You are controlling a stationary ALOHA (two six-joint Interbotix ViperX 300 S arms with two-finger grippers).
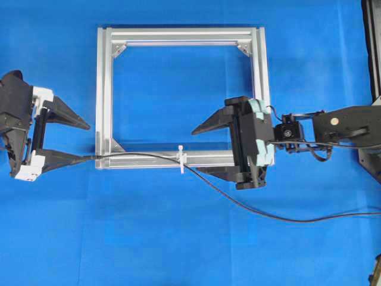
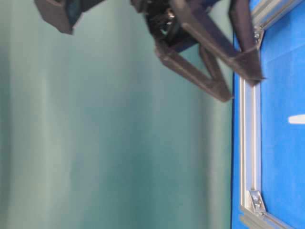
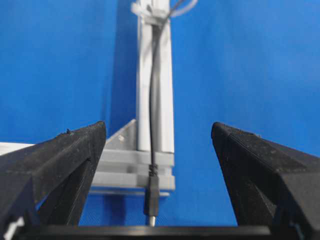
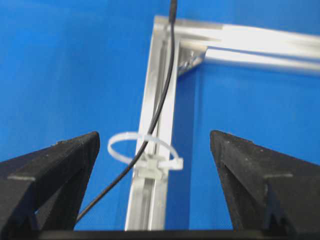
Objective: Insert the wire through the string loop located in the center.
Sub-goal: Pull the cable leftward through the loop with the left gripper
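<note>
The wire [image 1: 238,199] is a thin black cable that comes in from the right edge and passes through the white string loop [image 1: 181,159] on the frame's near bar. From there it lies along that bar to the frame's left corner. Its dark plug [image 3: 151,197] with a silvery tip sticks out past that corner. My left gripper [image 1: 88,142] is open just left of the corner, and the plug lies free between its fingers [image 3: 75,150]. My right gripper [image 1: 196,150] is open over the bar, just right of the loop [image 4: 116,141], with the wire [image 4: 161,105] running through it.
The square silver aluminium frame [image 1: 178,36] lies flat on the blue table, with triangular brackets in its corners [image 1: 117,49]. The right arm [image 1: 339,122] reaches in from the right edge. The table-level view shows dark fingers [image 2: 209,76] above the frame bar [image 2: 250,143].
</note>
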